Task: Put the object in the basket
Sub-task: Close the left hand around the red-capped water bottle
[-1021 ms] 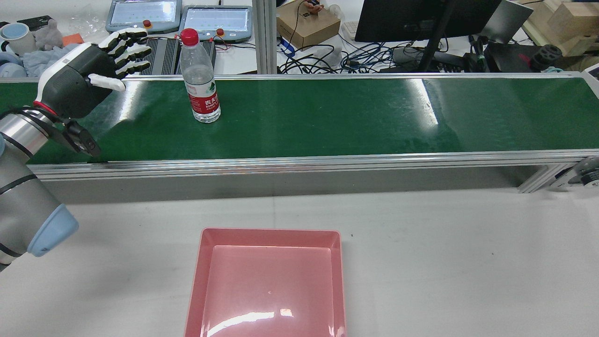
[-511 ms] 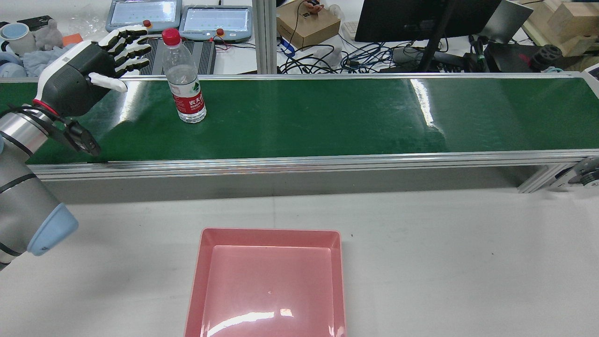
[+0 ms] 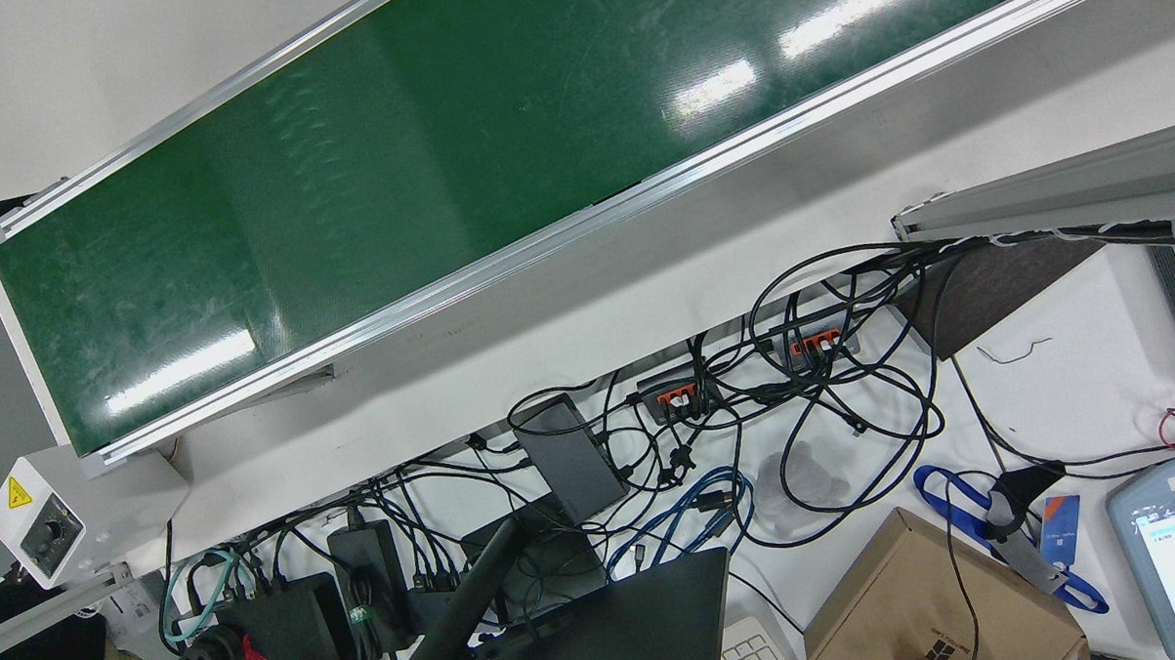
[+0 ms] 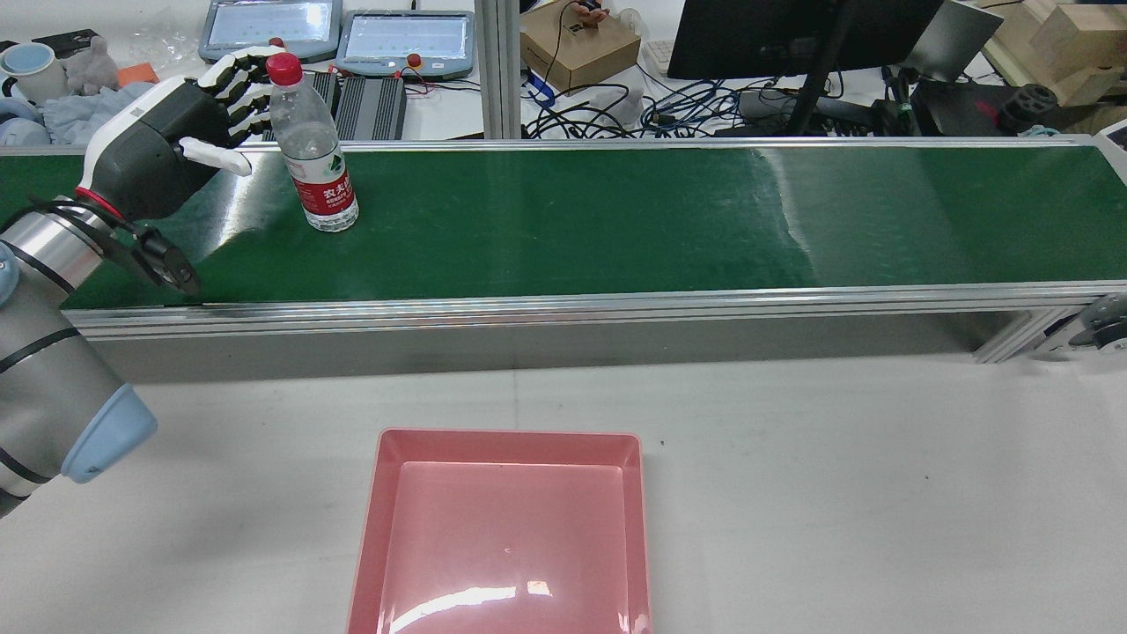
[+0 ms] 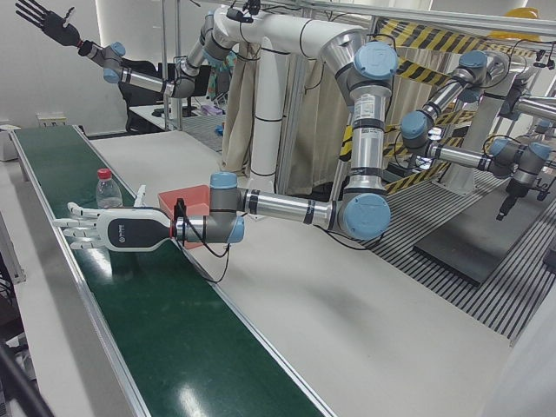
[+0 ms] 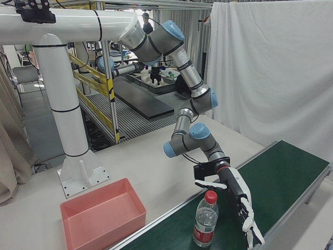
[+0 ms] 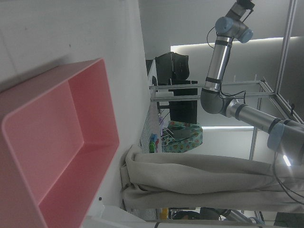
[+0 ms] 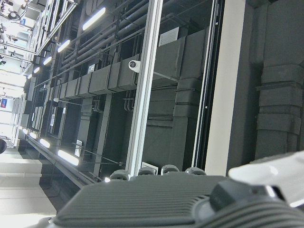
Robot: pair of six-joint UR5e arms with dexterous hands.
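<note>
A clear water bottle [image 4: 313,150] with a red cap and red label stands upright on the green conveyor belt [image 4: 616,220]. My left hand [image 4: 167,141] is open just to its left above the belt. The fingers [image 4: 238,84] are spread beside the bottle's neck, and I cannot tell if they touch it. The bottle [image 5: 106,191] and left hand [image 5: 113,232] also show in the left-front view, and again [image 6: 205,221] [image 6: 240,200] in the right-front view. The pink basket [image 4: 379,493] sits empty on the white table. My right hand [image 5: 43,19] is raised high, open, far from the belt.
The belt has aluminium side rails [image 4: 563,304]. Behind it are teach pendants [image 4: 405,40], a cardboard box [image 4: 577,44], cables and a monitor. The left hand view shows the basket [image 7: 102,95] from the side. The front view shows a bare stretch of belt [image 3: 408,158].
The bottle has travelled left along the belt, up to my left hand's fingers. The left hand has shifted slightly right towards it and stays open.
</note>
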